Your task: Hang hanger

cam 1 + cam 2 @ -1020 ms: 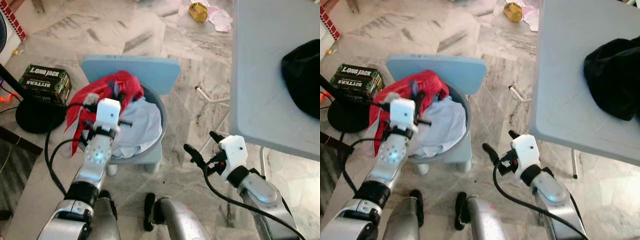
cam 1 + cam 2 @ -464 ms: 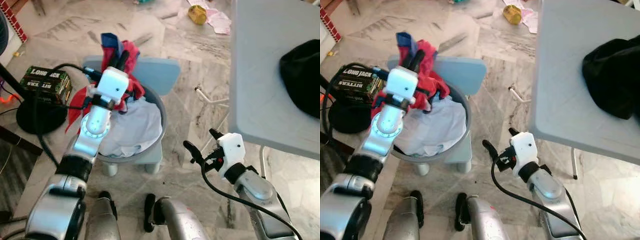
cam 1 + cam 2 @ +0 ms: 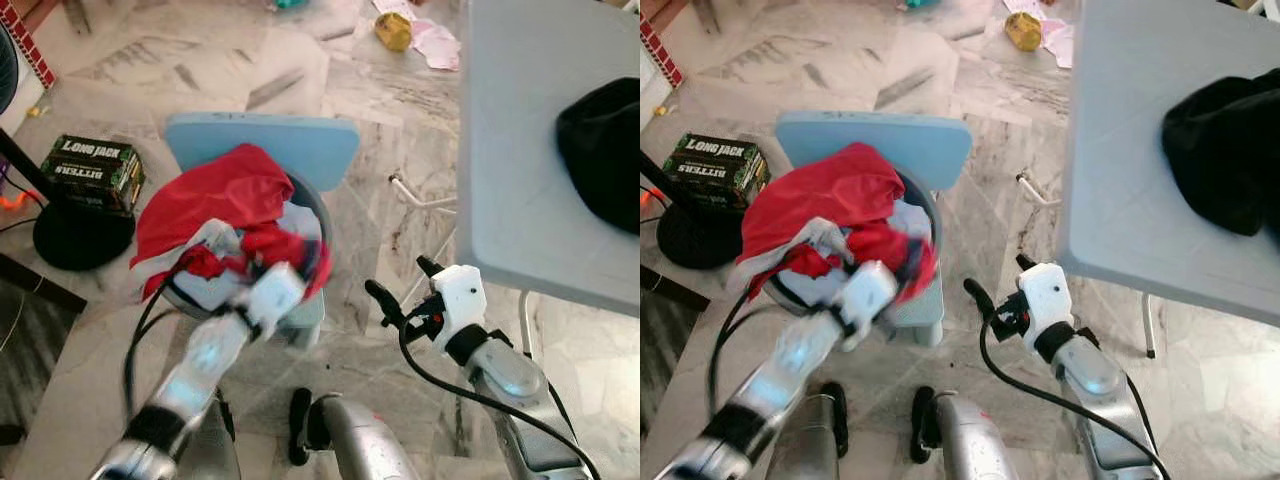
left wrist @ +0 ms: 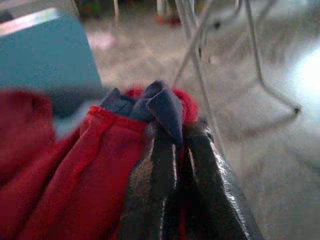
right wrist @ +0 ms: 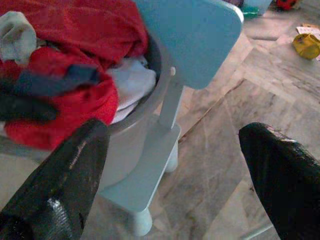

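Red clothing [image 3: 215, 195] lies heaped over a grey basket [image 3: 318, 215] that sits on a small blue chair [image 3: 270, 140], with pale cloth [image 3: 300, 222] under it. The heap runs from the chair back down toward the robot. No hanger can be made out in the pile. The left gripper [image 4: 172, 145] is at the basket's near edge, its two black fingers [image 4: 162, 165] pinched tight on a fold of the red clothing with a dark blue trim [image 4: 162, 102]. The right gripper [image 3: 398, 290] hovers over the marble floor [image 3: 380, 110] beside the chair, fingers spread wide, holding nothing. A dark box [image 3: 92, 170] left of the chair reads "LONG JACK BITTER". A grey table [image 3: 520, 150] to the right carries a black bundle [image 3: 600, 150].
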{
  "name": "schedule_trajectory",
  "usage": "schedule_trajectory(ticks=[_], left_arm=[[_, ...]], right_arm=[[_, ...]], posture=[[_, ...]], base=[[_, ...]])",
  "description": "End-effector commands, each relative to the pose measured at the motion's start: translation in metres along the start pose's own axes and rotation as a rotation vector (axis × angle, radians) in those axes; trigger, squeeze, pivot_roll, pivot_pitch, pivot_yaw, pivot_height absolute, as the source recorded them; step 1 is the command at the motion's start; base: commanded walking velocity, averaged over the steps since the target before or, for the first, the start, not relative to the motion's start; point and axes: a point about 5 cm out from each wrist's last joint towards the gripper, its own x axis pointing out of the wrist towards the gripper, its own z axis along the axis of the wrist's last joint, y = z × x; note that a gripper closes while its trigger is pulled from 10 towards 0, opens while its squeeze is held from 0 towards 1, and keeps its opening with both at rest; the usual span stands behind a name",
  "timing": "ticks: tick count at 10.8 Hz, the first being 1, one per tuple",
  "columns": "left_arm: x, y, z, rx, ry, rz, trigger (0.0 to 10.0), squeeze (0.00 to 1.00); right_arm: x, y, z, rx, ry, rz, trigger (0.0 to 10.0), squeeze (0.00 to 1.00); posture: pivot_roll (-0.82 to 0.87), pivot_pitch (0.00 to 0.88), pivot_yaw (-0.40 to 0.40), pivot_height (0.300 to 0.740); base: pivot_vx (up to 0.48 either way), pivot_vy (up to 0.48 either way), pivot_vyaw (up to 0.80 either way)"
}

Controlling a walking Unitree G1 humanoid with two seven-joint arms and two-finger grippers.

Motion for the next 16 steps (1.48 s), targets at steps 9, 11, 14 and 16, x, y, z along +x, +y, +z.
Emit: schedule_trajectory(ticks=[9,11,14,16], left_arm=[[-0.076,-0.024,-0.035,-0.171,0.294,-0.081,10.0,1.00],[-0.062,0.003,-0.029,-0.083,0.239,0.099,10.0,1.00],[-0.049,0.043,-0.016,0.004,0.186,0.280,10.0,0.00],[-0.038,0.045,-0.027,0.024,0.259,0.245,10.0,0.00]], right_arm=[[0.000,0.000,-0.008,-0.010,0.014,0.008,10.0,0.00],[0.000,0.001,-0.008,-0.008,0.012,0.007,10.0,0.00],[0.001,0.001,-0.008,-0.009,0.010,0.008,10.0,0.00],[0.002,0.001,-0.007,-0.009,0.005,0.010,10.0,0.00]], posture=[[-0.03,0.238,-0.165,0.740],[-0.04,0.235,-0.162,0.740],[-0.04,0.235,-0.162,0.740],[-0.04,0.234,-0.164,0.740]], base=[[0.000,0.000,0.00],[0.000,0.000,0.00],[0.000,0.000,0.00],[0.000,0.000,0.00]])
